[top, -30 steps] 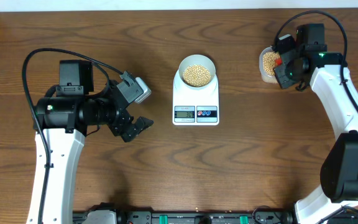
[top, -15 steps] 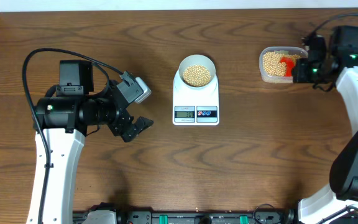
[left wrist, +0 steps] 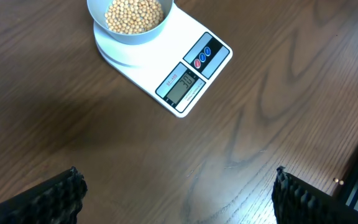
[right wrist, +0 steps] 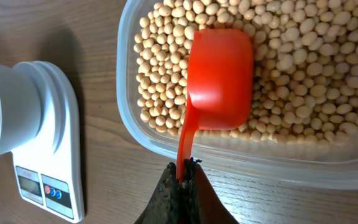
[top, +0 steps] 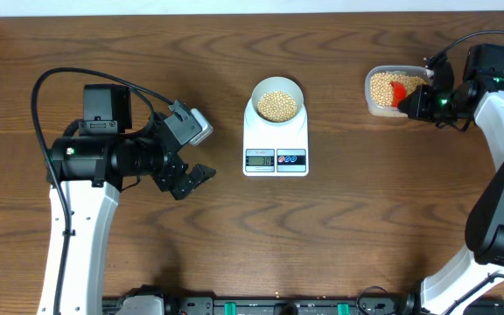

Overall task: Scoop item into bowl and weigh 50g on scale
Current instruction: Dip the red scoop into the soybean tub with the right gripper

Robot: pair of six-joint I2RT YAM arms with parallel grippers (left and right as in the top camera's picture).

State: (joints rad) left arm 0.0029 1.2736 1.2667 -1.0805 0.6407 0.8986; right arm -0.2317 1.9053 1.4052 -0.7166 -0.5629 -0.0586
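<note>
Item = small round beige-tan beans (right wrist: 303, 74), too many to count, in two lots. One lot fills the clear rectangular plastic tub (right wrist: 260, 163) at far right. The other heaps in the small round pale blue-grey bowl (left wrist: 127, 38), centre of the wooden worktop (top: 366, 219).

Handling, by judgement:
- The beans look hard, smooth and light, so they are likely to roll and bounce if tipped fast.
- They are no good to pinch, so move them by scoop only and pour low over the bowl.
- The red plastic scoop (right wrist: 219, 74) looks stiff and light. Its thin handle is the place to hold it, near the end.
- The bowl is probably light and may slide on the smooth scale top, so don't bump it.

The right gripper (right wrist: 183, 180) is clenched on the scoop's handle tip. The cup lies among the tub's beans; can't tell if it is loaded. The left gripper (top: 192, 181) is released with jaws spread wide, holding nothing, above bare worktop left of the scale.

The bowl sits on the far end of the white rectangular digital scale (top: 276, 138). The display and buttons are at the near end, and the digits are too small to trust.

Counts:
- 1 bowl
- 1 scale (1 display, 3 round buttons, one red and two blue)
- 1 tub
- 1 scoop
- 2 grippers
</note>
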